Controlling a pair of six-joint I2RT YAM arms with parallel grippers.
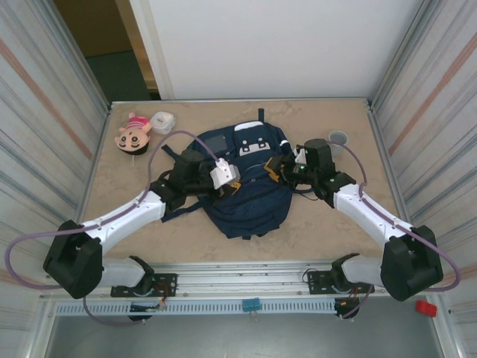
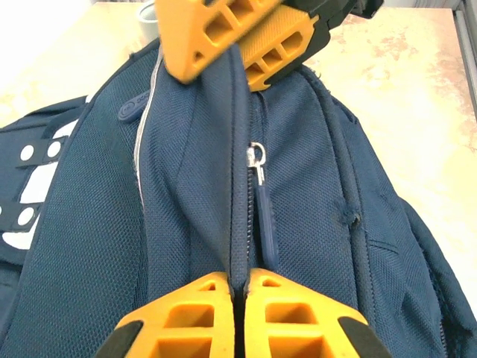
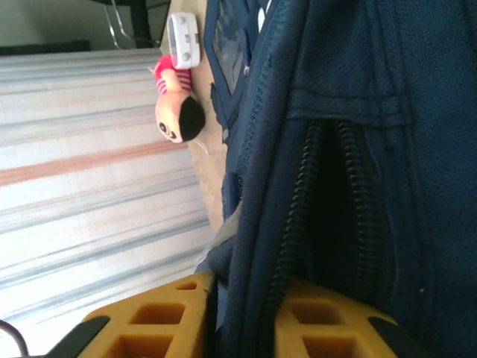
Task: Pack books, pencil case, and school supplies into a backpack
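The backpack (image 1: 246,190) lies in the middle of the worktop (image 1: 298,119), the doll head (image 1: 133,134) at its 10 o'clock. The left tool (image 2: 238,282) is pressed together on a fabric fold beside the zip pull (image 2: 257,158). The right tool (image 3: 240,289) is closing on the same fold farther along, probably to hold the seam taut so the zip can run. The dark gap between the zip teeth (image 3: 294,201) hides whatever is inside.

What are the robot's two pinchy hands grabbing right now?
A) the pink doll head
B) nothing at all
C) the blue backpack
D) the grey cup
C: the left end effector and the right end effector each have navy fabric of the backpack between their orange fingers.
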